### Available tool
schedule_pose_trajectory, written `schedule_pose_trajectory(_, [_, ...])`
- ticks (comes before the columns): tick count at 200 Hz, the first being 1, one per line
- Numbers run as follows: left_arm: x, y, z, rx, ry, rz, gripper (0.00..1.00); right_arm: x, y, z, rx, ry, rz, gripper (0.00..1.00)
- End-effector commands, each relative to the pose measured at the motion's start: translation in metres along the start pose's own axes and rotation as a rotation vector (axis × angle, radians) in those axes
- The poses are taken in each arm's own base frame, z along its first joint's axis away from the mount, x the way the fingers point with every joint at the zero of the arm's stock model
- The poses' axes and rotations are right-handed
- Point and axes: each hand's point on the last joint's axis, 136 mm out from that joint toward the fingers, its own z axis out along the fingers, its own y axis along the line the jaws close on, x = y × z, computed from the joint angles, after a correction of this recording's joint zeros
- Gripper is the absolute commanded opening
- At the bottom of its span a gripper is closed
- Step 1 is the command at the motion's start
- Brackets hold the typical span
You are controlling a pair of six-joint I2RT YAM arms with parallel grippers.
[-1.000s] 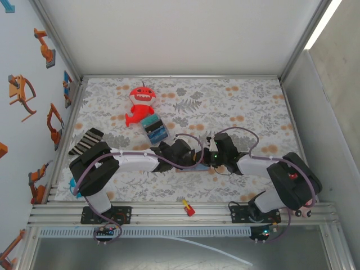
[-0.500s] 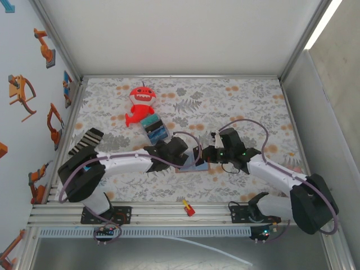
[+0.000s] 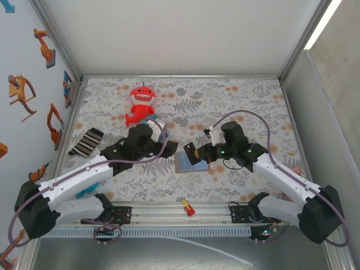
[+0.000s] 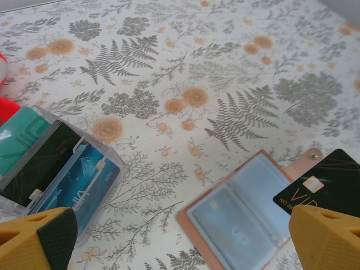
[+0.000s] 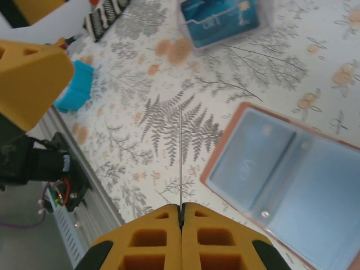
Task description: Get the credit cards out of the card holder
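Floral table cloth (image 3: 236,101) underfoot. Card holder (image 3: 184,164) lies open, low centre of the top view, blue-grey pockets up, with faint "VIP" on a card inside. Left gripper (image 4: 180,247) is spread wide over a clear box (image 4: 50,169) of cards at left, the blue one reading "VIP". Right gripper (image 5: 181,216) is pressed together, pinching a black card (image 4: 323,185) marked "VIP".

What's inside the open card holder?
The open tan leather bifold card holder shows one pale card with faint lettering behind a cloudy sleeve. Whether more lie beneath it or in the other pocket cannot be told.
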Motion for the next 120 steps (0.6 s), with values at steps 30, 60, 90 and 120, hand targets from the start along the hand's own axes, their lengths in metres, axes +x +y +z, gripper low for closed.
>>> schedule_pose_trajectory(30, [0.009, -0.049, -0.017, 0.345, 0.061, 0.065, 0.92, -0.006, 0.047, -0.007, -0.188, 0.035, -0.168, 0.00])
schedule_pose_trajectory(60, [0.015, -0.064, -0.016, 0.444, 0.101, 0.073, 0.82, -0.003, 0.056, -0.004, -0.223, 0.077, -0.224, 0.00])
schedule_pose_trajectory(90, [0.019, -0.076, -0.017, 0.527, 0.129, 0.064, 0.73, 0.000, 0.069, -0.004, -0.273, 0.102, -0.289, 0.00])
schedule_pose_trajectory(120, [0.025, -0.084, -0.022, 0.591, 0.152, 0.067, 0.55, 0.000, 0.076, -0.006, -0.317, 0.101, -0.326, 0.00])
